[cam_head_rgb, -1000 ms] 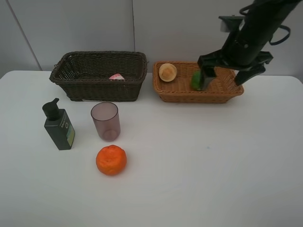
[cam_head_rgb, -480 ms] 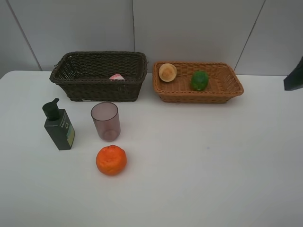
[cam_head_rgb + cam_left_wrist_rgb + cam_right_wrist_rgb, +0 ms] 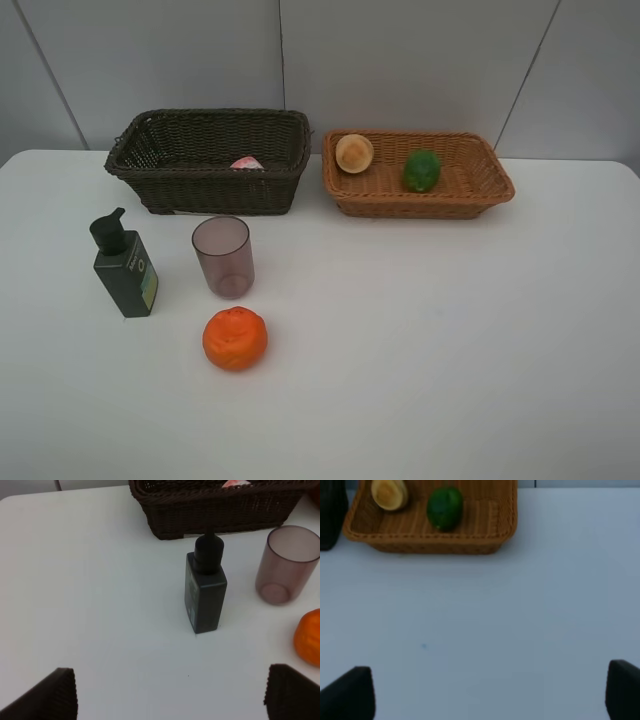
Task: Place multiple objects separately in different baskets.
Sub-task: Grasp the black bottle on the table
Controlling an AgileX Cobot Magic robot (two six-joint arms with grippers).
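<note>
Upright pump bottle [image 3: 205, 592] on the table [image 3: 100, 605], straight ahead of the left claw [image 3: 172, 696], long axis vertical, just in front of the dark basket [image 3: 215, 510]. Cup [image 3: 287, 565] and tangerine [image 3: 310, 637] close beside it. Left claw spread wide, holding nothing. Right claw [image 3: 487, 694] likewise, well apart, facing the tan basket [image 3: 420, 542] with the lime [image 3: 445, 507]. Probably a reach for the left arm.

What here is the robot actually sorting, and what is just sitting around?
Part of the job: dark brown basket, tan basket, lime, pale round fruit, pink thing barely showing in the dark basket, pump bottle, cup, tangerine.

Just there: white table, grey wall panels.
</note>
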